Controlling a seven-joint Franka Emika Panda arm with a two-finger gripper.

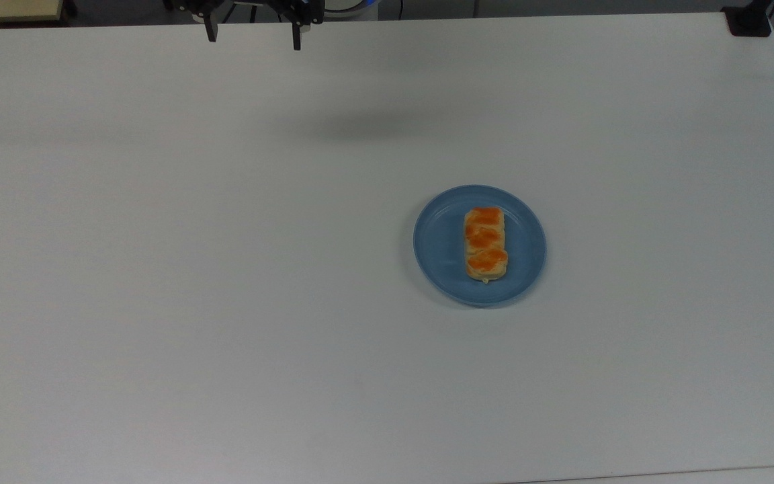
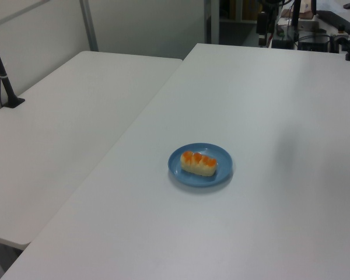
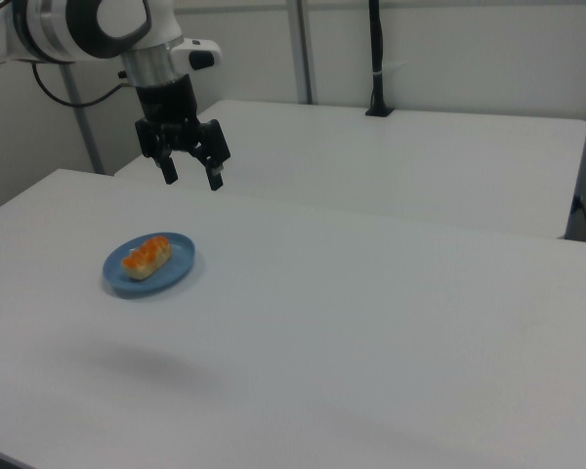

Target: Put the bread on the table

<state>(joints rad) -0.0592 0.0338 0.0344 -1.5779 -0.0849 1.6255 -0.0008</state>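
Bread point(image 1: 486, 243): lies on the blue plate point(image 1: 441, 249).
Plate: sits on the white worktop point(image 1: 226, 302).
Claw point(image 3: 188, 177): fingers spread wide, holding nothing, up in the air, well apart from the bread.

Pale-tan bread point(image 1: 486, 243) with orange patches, blue plate point(image 1: 439, 245), white table point(image 1: 226, 269)

A plain white matte counter point(image 1: 226, 269) is seen filling most of the top view. One round blue plate point(image 1: 441, 259) is set directly on it, right of centre in the top view. A second white counter point(image 2: 64, 128) is butted alongside at left view's left.
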